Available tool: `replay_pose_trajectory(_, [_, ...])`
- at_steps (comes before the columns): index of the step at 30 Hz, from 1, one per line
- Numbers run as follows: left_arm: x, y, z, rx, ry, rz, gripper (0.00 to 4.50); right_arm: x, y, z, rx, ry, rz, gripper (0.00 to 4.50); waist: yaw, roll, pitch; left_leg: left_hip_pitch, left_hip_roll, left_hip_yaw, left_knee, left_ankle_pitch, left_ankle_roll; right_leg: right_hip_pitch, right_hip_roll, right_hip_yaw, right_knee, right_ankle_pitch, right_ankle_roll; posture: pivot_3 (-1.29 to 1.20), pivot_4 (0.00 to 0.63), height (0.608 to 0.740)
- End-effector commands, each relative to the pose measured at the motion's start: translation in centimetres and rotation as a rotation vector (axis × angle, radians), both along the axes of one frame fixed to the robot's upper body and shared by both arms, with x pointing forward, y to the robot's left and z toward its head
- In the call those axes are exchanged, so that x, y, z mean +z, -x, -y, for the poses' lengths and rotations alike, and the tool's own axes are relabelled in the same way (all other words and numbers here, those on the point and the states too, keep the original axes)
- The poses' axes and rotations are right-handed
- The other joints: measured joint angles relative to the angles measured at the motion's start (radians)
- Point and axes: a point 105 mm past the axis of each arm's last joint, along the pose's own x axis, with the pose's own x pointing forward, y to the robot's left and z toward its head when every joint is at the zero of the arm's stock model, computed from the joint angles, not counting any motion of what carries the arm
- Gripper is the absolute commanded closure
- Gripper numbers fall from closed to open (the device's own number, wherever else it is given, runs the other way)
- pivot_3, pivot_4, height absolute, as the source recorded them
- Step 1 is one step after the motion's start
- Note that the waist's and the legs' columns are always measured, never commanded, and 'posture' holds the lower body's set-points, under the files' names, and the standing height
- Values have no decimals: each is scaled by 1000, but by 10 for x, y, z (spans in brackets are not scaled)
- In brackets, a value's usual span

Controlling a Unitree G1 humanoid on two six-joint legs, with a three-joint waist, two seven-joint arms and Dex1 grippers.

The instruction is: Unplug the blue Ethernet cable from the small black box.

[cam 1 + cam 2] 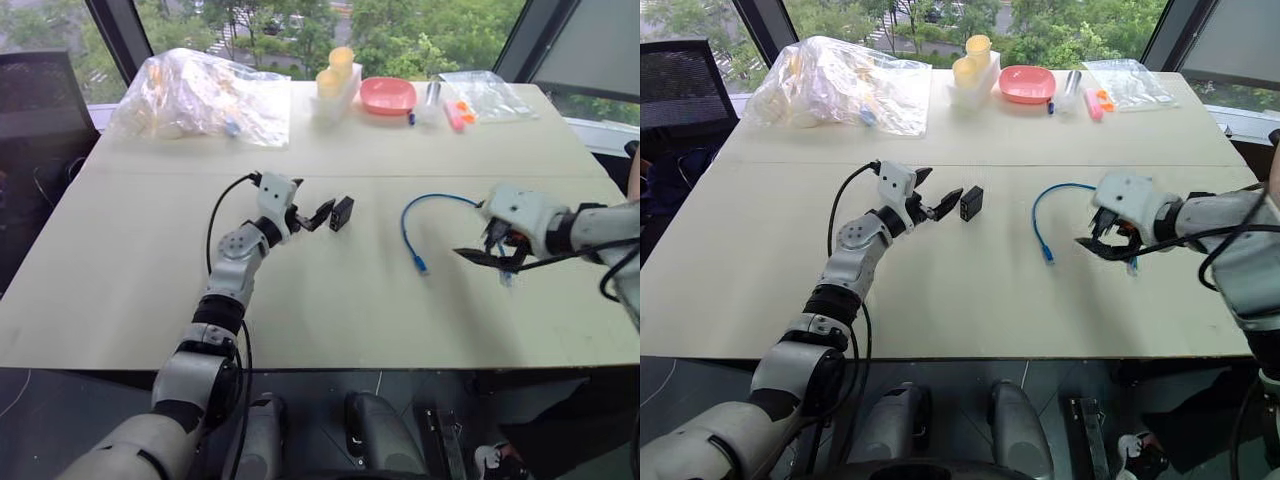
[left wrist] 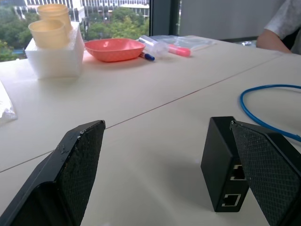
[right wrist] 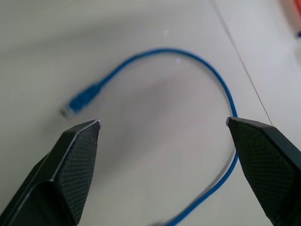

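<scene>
A crumpled clear plastic bag [image 1: 205, 97] lies at the far left of the pale table [image 1: 330, 300], near the window edge. To its right stands a white holder [image 1: 335, 92] carrying two yellow cups, then a pink dish [image 1: 388, 95], then some markers [image 1: 456, 115] and a second clear bag [image 1: 487, 95]. Nearer the robot, the left gripper [image 1: 312, 213] is positioned over the table centre with its fingers [image 2: 77, 165] released and spread wide. The small black box [image 1: 342, 213] stands upright on the table just beside the tip of one finger; contact cannot be confirmed. Two port sockets in its face are empty. Well to the right of the box, the blue Ethernet cable [image 1: 425, 215] lies on the table in an open arc, unplugged, with one plug end [image 1: 421, 266] pointing toward the near edge. The other end runs under the right gripper [image 1: 495, 262]. The right gripper hovers above that end with its fingers [image 3: 70, 165] released and spread wide, grasping nothing. In the left wrist view, a person's arm [image 2: 277, 33] rests at the far table edge
</scene>
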Motion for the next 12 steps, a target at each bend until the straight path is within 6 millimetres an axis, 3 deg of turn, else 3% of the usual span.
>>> replay_pose_trajectory(1, [26, 5, -17, 17, 30, 63, 22, 27, 7, -9, -64, -255, 71, 0, -3, 0, 0, 0, 0, 0, 0, 0, 0, 0, 0, 0, 0, 0, -1, 0, 150, 740])
replay_pose_trajectory(3, [36, 16, -30, 1, 30, 65, 22, 38, 9, -18, -95, -469, 116, 0, -11, 0, 0, 0, 1, 1, 0, 0, 0, 0, 1, 0, 1, 1, 0, 0, 150, 740])
replay_pose_trajectory(6, [44, 45, -45, -76, 8, 5, 22, 35, 33, -49, 21, -718, 69, 0, -18, 0, 0, 1, 2, -1, 0, 0, 0, 0, 2, 0, 4, 1, 0, 0, 150, 740])
replay_pose_trajectory(8, [48, 61, -57, -97, -9, -33, 22, 22, 45, -63, 49, -813, 5, 0, -19, 1, -1, 1, 3, -4, -1, 0, 0, 0, 3, -1, 5, 1, 0, 0, 150, 740])
replay_pose_trajectory(12, [50, 87, -79, -114, -19, -138, 22, -22, 55, -67, -46, -777, -72, 0, -14, 1, -1, 1, 3, -5, 0, 0, 0, 1, 0, -3, 6, -1, -2, 0, 150, 740])
